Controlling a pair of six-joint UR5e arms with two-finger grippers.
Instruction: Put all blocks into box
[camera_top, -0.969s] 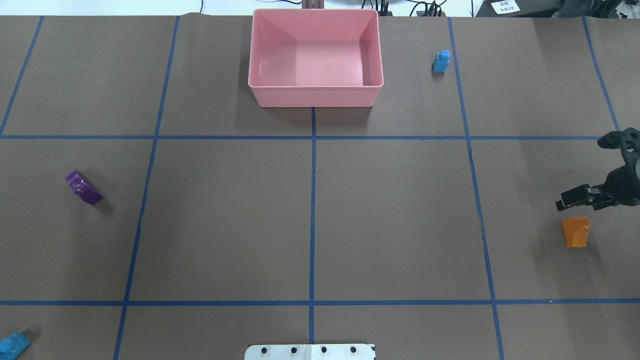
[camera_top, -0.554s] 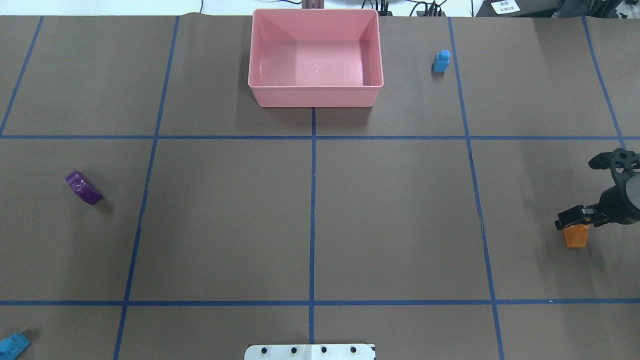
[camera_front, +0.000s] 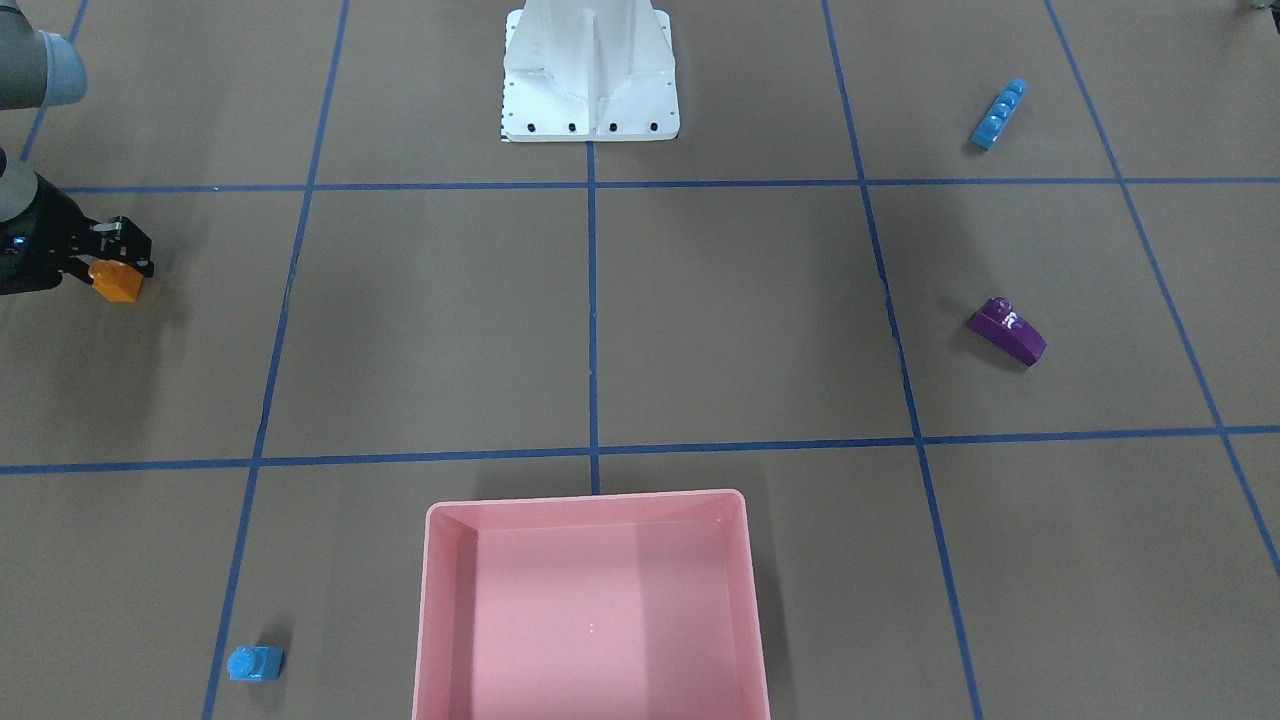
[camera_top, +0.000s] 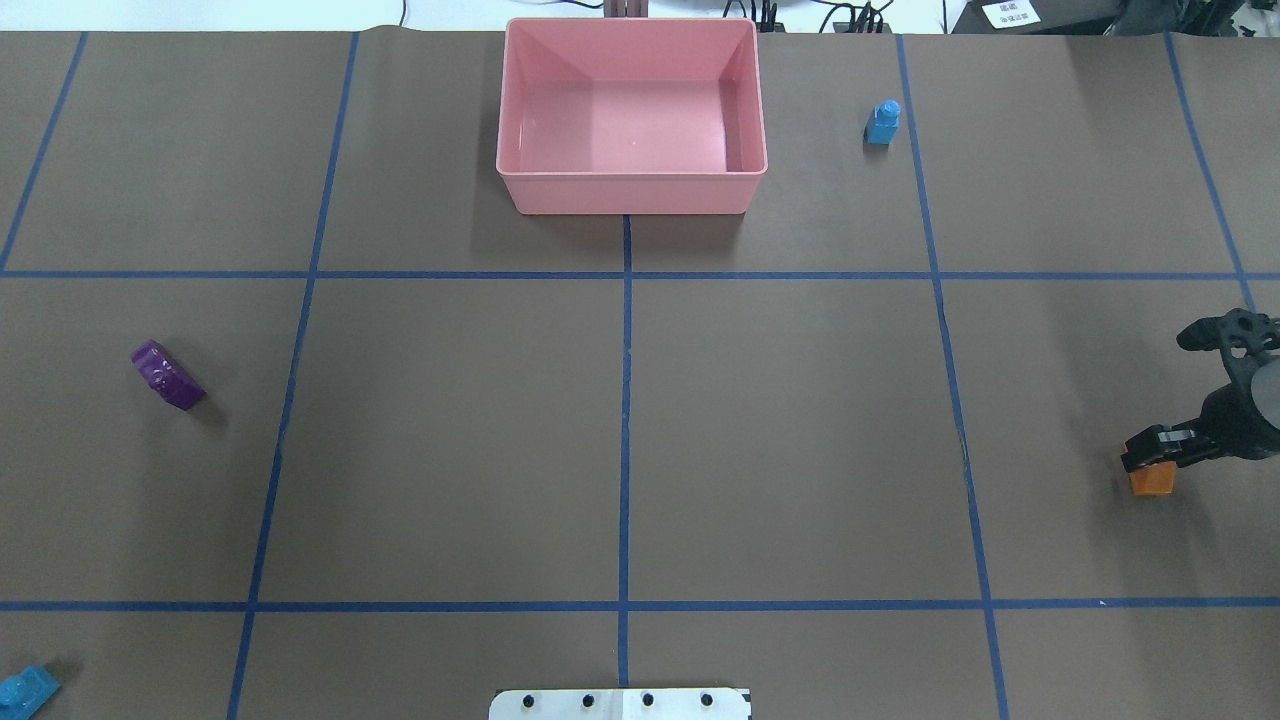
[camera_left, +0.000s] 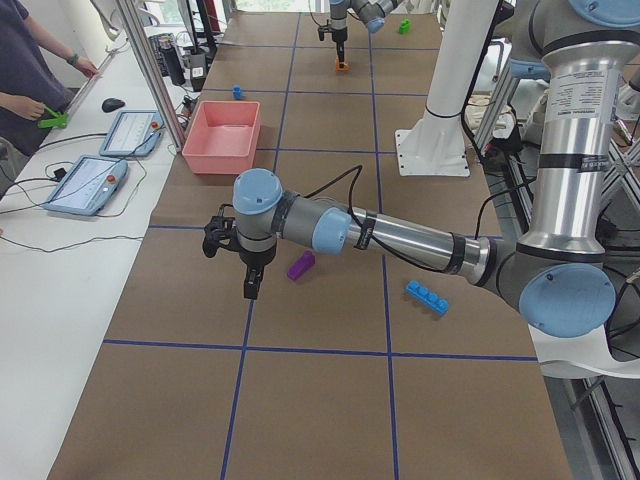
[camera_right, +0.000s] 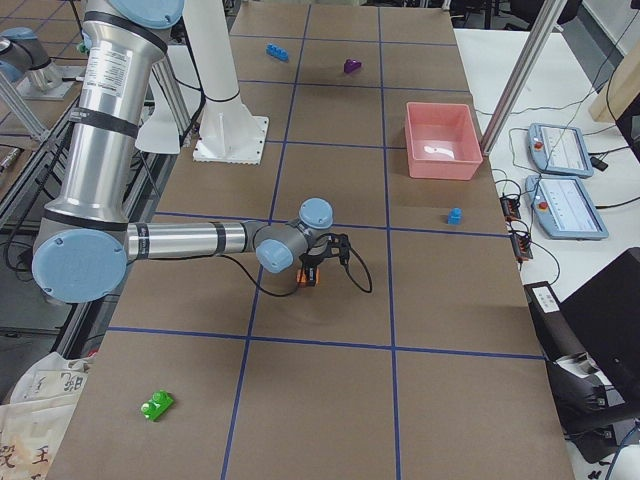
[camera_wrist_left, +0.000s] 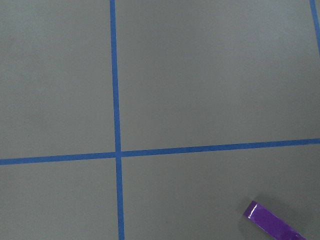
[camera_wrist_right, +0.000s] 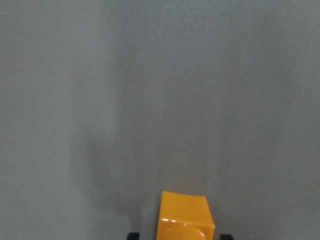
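Orange block (camera_top: 1151, 483) stands upright on the bench (camera_top: 780, 420) near its right edge, stud up, long axis vertical, well apart from the box (camera_top: 630, 195). We see the right claw (camera_top: 1150, 458) low over it, jaws apart and straddling it, with a slim gap on each side. Left claw (camera_left: 250, 288) hangs near the purple block (camera_left: 301, 265), jaws apart.

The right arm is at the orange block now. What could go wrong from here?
1. In the wrist view the orange block sits off-centre between the tips of the right end effector; closing may shove or tilt it.
2. The box is far from the block, so a shallow grip could drop it on the way.
3. The small blue block stands near the box; a low carry might knock it.
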